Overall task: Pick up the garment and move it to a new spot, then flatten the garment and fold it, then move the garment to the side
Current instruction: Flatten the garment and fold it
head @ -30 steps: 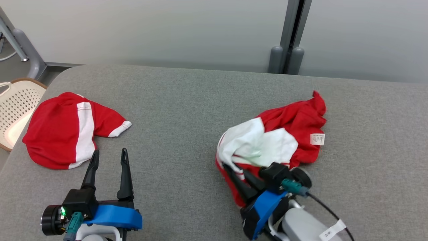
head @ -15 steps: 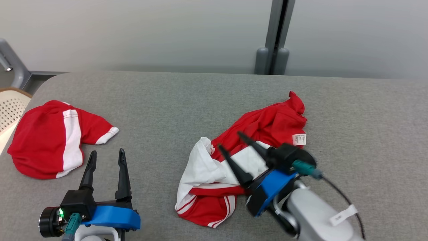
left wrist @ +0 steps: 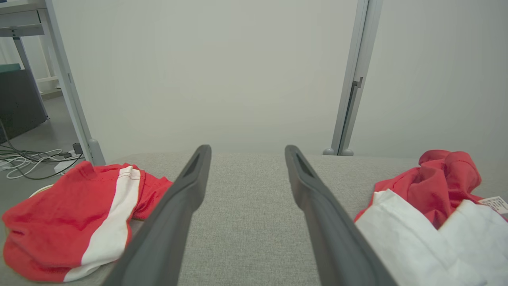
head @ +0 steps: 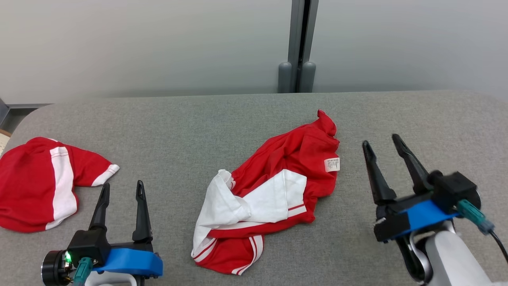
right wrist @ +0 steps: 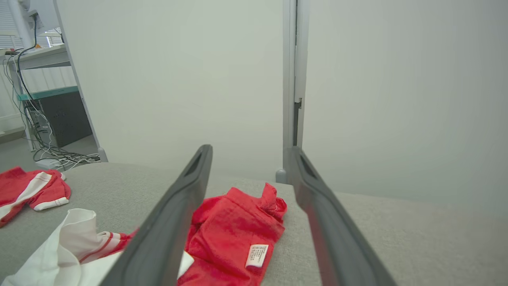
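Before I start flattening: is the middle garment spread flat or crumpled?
Crumpled. The middle garment lies bunched on the grey table, white fabric twisted over red, label showing.

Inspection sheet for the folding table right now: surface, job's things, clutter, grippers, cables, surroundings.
Surface: grey fabric-covered table, no stains seen.
Job's things: red-and-white garment crumpled mid-table, care label showing, not flattened.
Clutter: second garment, red-and-white, bunched at the left end.
Grippers: left gripper jaws open, holding nothing; right gripper jaws open, holding nothing, beside the garment, apart from it.
Cables: wrist cable on the right arm; floor cables off the left end.
Surroundings: pale wall, grey post.
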